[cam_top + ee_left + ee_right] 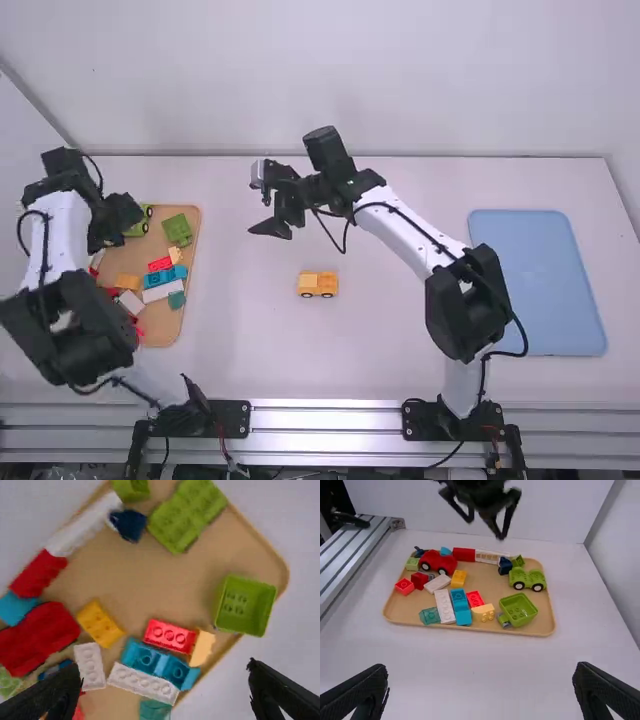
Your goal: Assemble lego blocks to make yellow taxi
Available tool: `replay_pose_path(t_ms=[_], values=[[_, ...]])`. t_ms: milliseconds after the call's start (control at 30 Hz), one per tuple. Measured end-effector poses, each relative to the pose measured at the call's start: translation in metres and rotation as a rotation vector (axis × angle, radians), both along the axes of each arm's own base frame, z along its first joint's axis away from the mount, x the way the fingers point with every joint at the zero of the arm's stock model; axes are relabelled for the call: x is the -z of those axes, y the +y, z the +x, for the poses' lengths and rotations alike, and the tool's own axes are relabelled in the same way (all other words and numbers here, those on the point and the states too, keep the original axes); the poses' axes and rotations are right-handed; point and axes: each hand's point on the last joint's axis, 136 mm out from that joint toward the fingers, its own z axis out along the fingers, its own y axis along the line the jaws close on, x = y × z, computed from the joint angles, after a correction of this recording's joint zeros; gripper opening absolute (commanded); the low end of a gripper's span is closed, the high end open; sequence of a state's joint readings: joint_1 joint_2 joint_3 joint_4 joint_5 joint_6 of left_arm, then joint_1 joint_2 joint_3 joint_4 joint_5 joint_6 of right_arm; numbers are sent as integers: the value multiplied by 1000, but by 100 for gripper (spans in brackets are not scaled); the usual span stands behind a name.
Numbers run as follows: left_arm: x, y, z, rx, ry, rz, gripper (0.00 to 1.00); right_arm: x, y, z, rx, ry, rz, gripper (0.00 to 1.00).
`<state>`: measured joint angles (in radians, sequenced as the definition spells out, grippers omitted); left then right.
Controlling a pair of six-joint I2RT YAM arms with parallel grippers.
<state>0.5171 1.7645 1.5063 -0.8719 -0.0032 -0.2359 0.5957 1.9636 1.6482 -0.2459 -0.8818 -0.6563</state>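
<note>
Your yellow car (318,282) stands on its wheels on the white table (400,335), around the middle, between the wooden tray (162,325) and the light-blue board (535,285), touching neither. You have the right claw (254,204) on the far side of the car, above the table and turned toward the tray. Its fingers are spread wide with nothing between them.

Over at the tray, your left claw (118,232) hangs above the blocks, its fingers also wide apart and holding nothing. Below it you have a yellow block (458,578) lying near the red car (438,562), and a pale yellow block (483,612) at the end of a small red block (475,598). Just beside the small red block is a turquoise block (461,606), with a long white block (445,606) along its other side. Farther along the tray you'll see the open green box (518,609) and the green car (528,580). The green box leans to one side.
</note>
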Motion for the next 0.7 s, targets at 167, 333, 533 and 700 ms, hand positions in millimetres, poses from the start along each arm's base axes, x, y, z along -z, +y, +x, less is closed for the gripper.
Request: replay_pose_path(t_ms=[167,333,533,700], values=[[29,-15,15,76,49,-21,66,4,-2,7,36,-17,-23,98],[41,-30,23,129,50,-11,50,6,-1,9,54,-19,-36,99],[71,-36,16,136,59,-15,36,6,-3,12,74,3,-40,98],[91,-37,14,135,43,-8,38,7,-9,17,95,17,-42,99]])
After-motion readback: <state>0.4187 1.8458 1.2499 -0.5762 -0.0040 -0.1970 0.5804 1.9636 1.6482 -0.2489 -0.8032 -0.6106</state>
